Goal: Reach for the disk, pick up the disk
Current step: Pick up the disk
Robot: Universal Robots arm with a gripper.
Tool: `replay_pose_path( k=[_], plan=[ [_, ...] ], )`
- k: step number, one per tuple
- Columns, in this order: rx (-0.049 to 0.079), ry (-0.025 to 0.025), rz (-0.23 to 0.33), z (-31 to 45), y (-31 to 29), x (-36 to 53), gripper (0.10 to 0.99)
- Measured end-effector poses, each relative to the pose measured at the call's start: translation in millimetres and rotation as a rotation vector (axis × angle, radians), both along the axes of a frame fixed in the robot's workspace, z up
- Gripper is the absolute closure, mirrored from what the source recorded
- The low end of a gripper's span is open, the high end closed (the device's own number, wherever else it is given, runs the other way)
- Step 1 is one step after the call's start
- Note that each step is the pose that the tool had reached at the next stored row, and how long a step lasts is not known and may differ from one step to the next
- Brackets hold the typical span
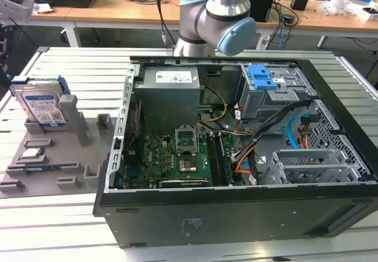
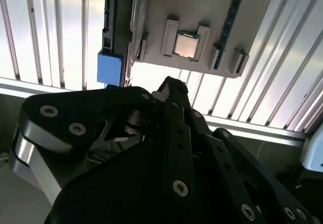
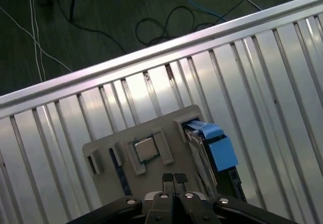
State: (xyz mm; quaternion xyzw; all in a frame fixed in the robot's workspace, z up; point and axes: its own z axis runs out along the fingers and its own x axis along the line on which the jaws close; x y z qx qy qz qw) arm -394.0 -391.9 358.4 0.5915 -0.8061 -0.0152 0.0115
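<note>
The disk (image 1: 42,104) is a silver drive with a white-and-blue label and blue edge frame. It stands on edge in a slot at the back of a grey holder tray (image 1: 56,170), at the exterior view's left. In the first wrist view the disk (image 3: 214,146) is seen from above, edge-on, with my gripper (image 3: 174,179) well above the tray, its fingertips pressed together on nothing. In the second wrist view my gripper (image 2: 169,88) hangs over the table edge near the tray, and the disk's blue frame (image 2: 109,68) lies off to one side.
A small silver processor chip (image 1: 32,153) (image 3: 146,149) (image 2: 185,44) sits in the tray beside the disk. An open computer case (image 1: 236,144) takes up the slatted metal table's middle and right. The arm's elbow (image 1: 215,20) rises behind the case. Cables lie on the floor (image 3: 166,22).
</note>
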Motion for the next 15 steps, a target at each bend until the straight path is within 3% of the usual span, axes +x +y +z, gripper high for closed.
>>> replay_pose_path(
  k=[15],
  plan=[
    [0.0, 0.0, 0.2, 0.0, 0.0, 0.0, 0.98]
  ],
)
